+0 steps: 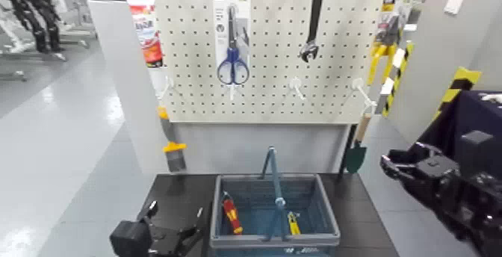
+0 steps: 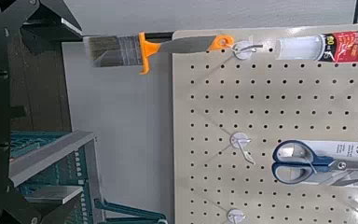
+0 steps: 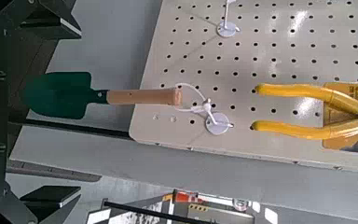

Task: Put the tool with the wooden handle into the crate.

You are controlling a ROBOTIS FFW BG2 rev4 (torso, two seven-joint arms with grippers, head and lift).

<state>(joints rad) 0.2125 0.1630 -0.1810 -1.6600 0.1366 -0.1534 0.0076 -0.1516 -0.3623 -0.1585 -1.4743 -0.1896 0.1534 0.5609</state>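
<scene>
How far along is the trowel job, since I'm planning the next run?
Not far: the trowel still hangs on its pegboard hook. The right claw stands open beside it, holding nothing. Grasping, lifting off and lowering into the basket are left.

yellow-handled pliers (image 3: 303, 91) cut off by the right wrist view's edge, crate (image 2: 56, 168) partly cut off

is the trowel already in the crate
No, the trowel hangs by its loop from a hook on the pegboard.
</scene>
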